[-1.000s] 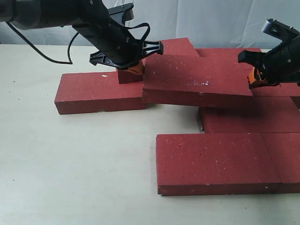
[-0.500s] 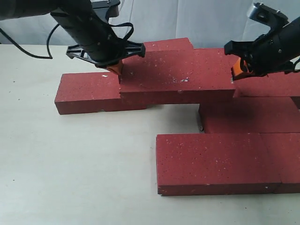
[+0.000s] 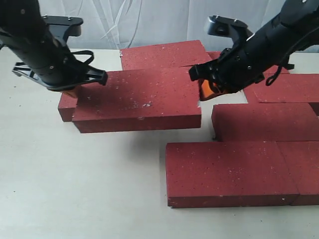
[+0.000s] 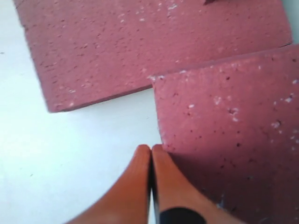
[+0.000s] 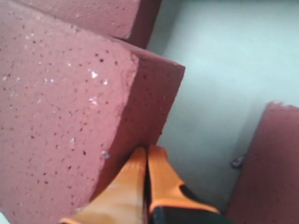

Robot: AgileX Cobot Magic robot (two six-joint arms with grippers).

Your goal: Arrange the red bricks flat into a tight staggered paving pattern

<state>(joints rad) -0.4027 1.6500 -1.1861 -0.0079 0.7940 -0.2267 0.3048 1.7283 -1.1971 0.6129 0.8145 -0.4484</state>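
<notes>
Red bricks (image 3: 229, 172) lie flat on the table (image 3: 75, 189), and one brick (image 3: 137, 99) is in the middle, squeezed between two arms.
It looks heavy, hard and rough, not slippery. The left gripper (image 3: 70, 92) and right gripper (image 3: 205, 90) have their fingers pressed together, holding nothing, and they push on the brick's short ends. Those ends look like the best place to hold it.

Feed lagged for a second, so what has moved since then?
The middle brick, pinched end to end between the left gripper and right gripper, jaws shut, travelled left in the exterior view and now covers most of the left brick. The front bricks and back brick stayed put.
</notes>
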